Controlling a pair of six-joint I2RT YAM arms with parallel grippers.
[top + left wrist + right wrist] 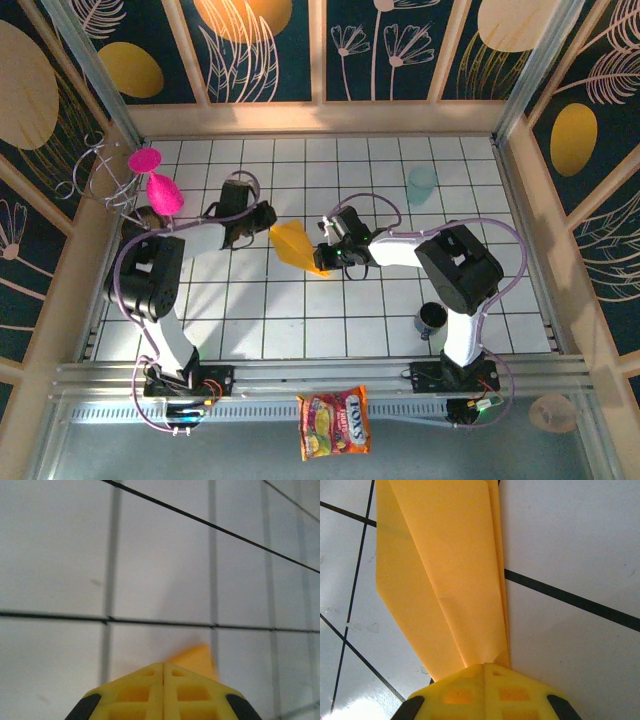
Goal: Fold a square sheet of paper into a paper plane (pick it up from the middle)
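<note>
Right gripper (327, 255) was clamped on the narrow end of the paper plane (295, 244), near the middle of the white tiled table (300, 320). In the right wrist view its yellow fingers (457, 690) met at the centre seam with no gap, and the paper plane (450, 570) came straight out from between the tips of the right gripper (484, 667). From there the orange-yellow paper widened away from the fingers in long overlapping folds, with one crease running down its length, and crossed a dark tile line.

Left gripper (264, 226) sat at the opposite, broader end of the paper, its tip touching the edge in the top view. In the left wrist view the left gripper (163, 666) was likewise closed, finger against finger, and a small corner of the paper plane (196, 659) showed just beyond the right-hand finger; whether that corner was pinched or only lay behind the tips could not be told.

Further out, a pale blue cup (422, 184) stood towards the far right of the table, a dark cup (432, 318) beside the right arm, and a printed snack packet (335, 422) lay in front of the arm bases
</note>
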